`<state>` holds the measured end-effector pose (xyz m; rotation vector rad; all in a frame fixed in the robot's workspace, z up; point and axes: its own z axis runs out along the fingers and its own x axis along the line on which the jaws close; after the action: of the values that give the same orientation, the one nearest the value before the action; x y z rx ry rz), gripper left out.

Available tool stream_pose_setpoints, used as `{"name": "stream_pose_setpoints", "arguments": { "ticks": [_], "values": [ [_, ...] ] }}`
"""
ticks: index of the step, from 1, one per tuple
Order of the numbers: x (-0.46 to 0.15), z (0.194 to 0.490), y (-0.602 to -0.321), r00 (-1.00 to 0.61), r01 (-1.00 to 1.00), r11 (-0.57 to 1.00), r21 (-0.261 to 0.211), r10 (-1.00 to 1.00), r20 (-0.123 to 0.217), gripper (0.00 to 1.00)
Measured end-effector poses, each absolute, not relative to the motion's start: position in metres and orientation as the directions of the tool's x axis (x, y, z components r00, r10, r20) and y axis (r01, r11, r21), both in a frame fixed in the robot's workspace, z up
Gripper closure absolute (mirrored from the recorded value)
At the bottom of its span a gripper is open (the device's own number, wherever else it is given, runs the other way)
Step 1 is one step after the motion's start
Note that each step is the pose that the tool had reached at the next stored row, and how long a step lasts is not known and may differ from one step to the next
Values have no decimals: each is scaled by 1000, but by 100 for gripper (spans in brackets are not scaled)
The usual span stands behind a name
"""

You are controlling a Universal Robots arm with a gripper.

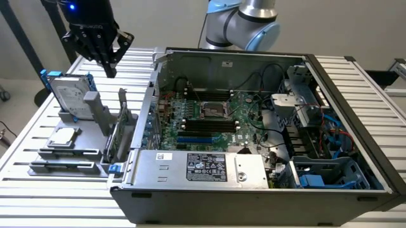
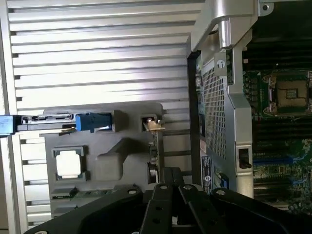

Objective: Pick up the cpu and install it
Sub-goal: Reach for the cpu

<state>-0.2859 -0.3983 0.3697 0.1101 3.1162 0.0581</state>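
Now the gripper (image 1: pixel 110 70) hangs closed and empty, high up to one side of the cpu (image 1: pixel 62 137) near the table (image 1: pixel 19 159) edge. It looks light, stiff, slick and fragile, best pinched by opposite sides.

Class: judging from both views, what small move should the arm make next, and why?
Probably shift the gripper across to above the cpu: it hangs high near the hard drive, while the cpu lies untouched in its grey holder.

The robot arm (image 1: pixel 244 23) is cut off at the top edge. Marks on the cpu (image 1: pixel 62 137) are too small to read.
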Motion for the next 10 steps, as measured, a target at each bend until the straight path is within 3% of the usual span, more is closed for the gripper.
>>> {"name": "stream_pose_setpoints", "arguments": {
  "ticks": [10],
  "values": [
    [-331,361,-398,-997,70,997,21,71,-23,89]
  ]
}}
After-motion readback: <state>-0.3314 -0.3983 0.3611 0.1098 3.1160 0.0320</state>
